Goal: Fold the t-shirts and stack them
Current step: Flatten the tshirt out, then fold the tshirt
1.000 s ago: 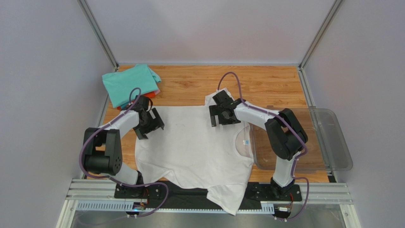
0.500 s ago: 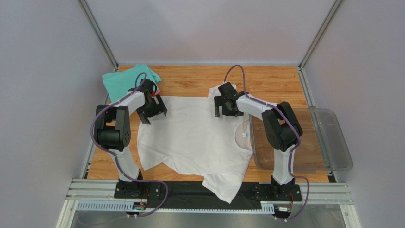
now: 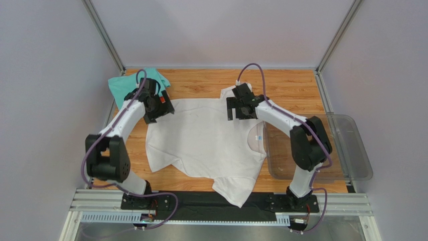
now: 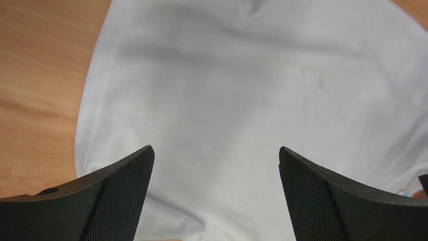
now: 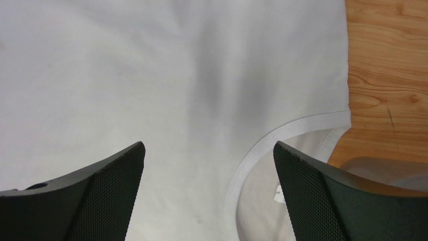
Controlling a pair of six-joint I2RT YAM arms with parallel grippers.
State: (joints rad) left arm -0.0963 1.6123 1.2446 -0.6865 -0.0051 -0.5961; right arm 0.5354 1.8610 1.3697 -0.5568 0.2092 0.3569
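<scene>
Now we see the white t-shirt [image 3: 206, 145] spread flat on the bench [image 3: 201, 83], its neck toward the clear plastic bin [image 3: 351, 150] and one sleeve spilling over the near edge. Our left tool [image 3: 156, 109] and right tool [image 3: 240, 111] hover above its far edge, both spread wide and holding nothing. Bare wood lies beyond that edge. The teal t-shirt [image 3: 125, 88] sits in the far left corner.

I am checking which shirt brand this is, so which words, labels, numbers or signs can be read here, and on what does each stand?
Nothing here can be read.
Neck label inside the collar of the white t-shirt: faint marks, too small and blurred to read.
Teal t-shirt: no print visible.
Clear bin: no lettering visible.
</scene>
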